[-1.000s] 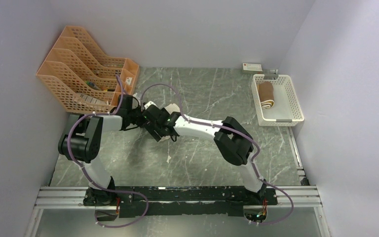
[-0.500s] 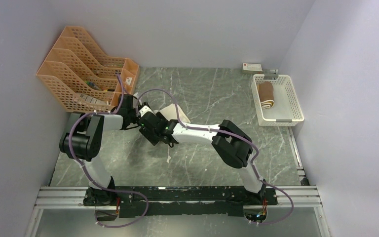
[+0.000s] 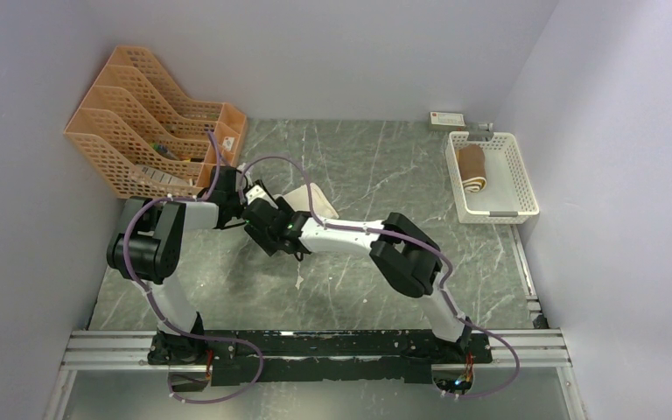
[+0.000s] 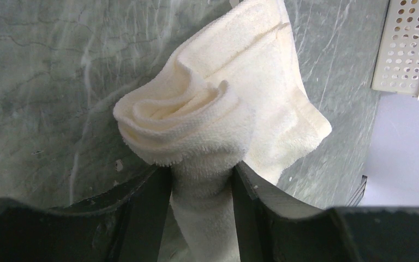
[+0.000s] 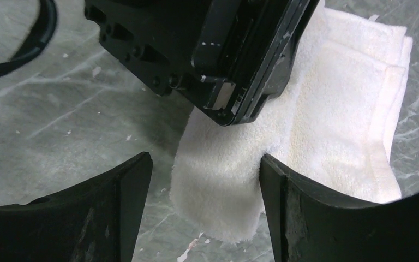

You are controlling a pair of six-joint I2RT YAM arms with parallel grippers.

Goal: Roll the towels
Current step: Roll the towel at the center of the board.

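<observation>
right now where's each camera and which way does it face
top external: high behind the bases, looking down on the table, left arm and right arm showing
left wrist: looks along the left gripper, clamped on the cream towel
right wrist: looks down past the open right gripper
shared: both wrists see the towel

Centre-left on grey marble tabletop [image 3: 359, 157]: cream-white cloth towel [image 3: 311, 199]. Back-left: orange plastic file racks [image 3: 140, 131]. Back-right: white perforated plastic basket [image 3: 525, 179], brown rolled towel [image 3: 472, 168] inside.
</observation>
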